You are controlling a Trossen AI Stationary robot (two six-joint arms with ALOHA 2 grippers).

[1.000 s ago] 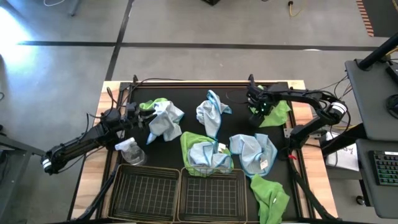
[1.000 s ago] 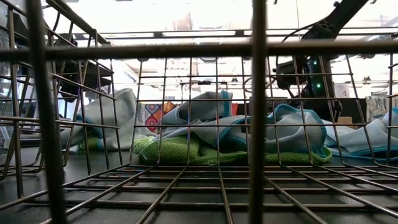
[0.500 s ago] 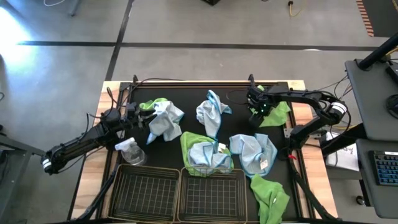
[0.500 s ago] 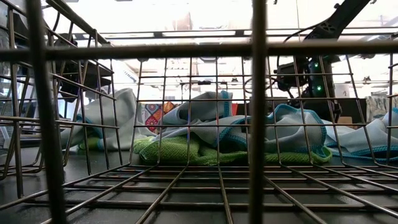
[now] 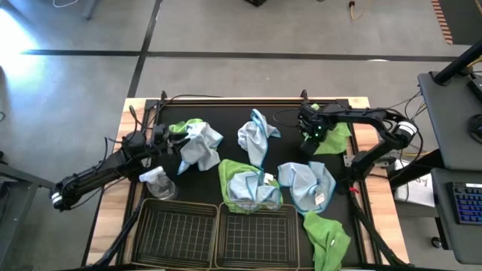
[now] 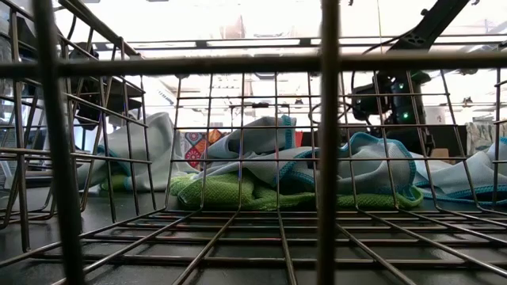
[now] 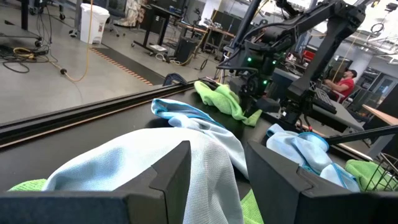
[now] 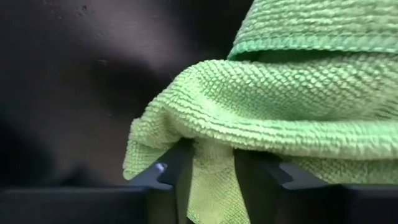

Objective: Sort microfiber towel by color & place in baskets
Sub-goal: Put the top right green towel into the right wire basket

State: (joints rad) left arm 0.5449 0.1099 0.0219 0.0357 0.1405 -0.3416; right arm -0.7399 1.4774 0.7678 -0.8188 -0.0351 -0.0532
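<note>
Lime green and pale blue microfiber towels lie scattered on the black mat. At the far right my right gripper (image 5: 311,135) points down, open around a green towel (image 5: 336,137). At the left, my left gripper (image 7: 214,165) stands open and level, with a blue towel (image 7: 155,162) of the blue-and-green heap (image 5: 196,143) right before its fingers. Two wire baskets (image 5: 177,233) (image 5: 260,239) stand side by side at the near edge. A green and a blue towel (image 5: 245,187) lie just beyond the right one's far rim. My left gripper: whether it touches the blue towel, I cannot tell. My right gripper has a raised fold (image 8: 208,158) near the green towel's edge between its two open fingers (image 8: 180,171). It comes from above, pointing down. The rest of the towel lies bunched on the mat; how many layers are between the fingers I cannot tell.
A small clear spray bottle (image 5: 158,181) stands near the left basket's far corner. More towels lie mid-mat: blue ones (image 5: 257,135) (image 5: 309,184), and a green one (image 5: 327,237) beside the right basket. Cables run along the mat's far edge (image 5: 226,99).
</note>
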